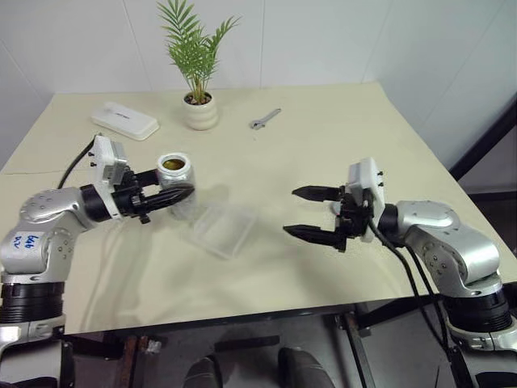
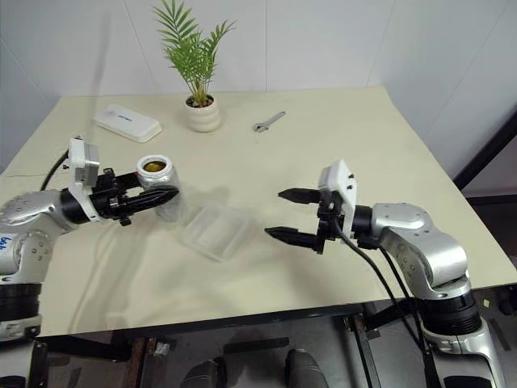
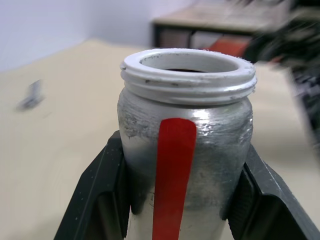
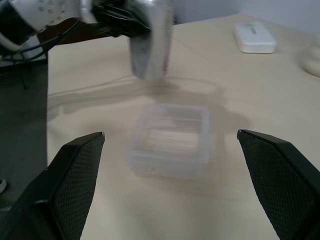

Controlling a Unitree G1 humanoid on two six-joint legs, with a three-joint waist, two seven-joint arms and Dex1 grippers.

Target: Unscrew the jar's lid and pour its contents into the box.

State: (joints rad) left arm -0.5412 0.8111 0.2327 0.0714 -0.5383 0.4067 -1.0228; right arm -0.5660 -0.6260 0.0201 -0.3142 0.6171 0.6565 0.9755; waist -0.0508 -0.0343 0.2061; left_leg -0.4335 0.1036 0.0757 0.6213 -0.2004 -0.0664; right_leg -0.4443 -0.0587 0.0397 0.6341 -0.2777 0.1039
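Left eye view: the left gripper is grasping the uncapped jar upright above the surface, beside the box; the right gripper is hanging released, fingers wide apart. Left wrist view: black fingers are clamping the jar's red-striped body. Right wrist view: spread fingers are framing the box, lying flat.

Silver arms, black cables, white wrist cameras, black jaws.

jar base cut off, contents too small
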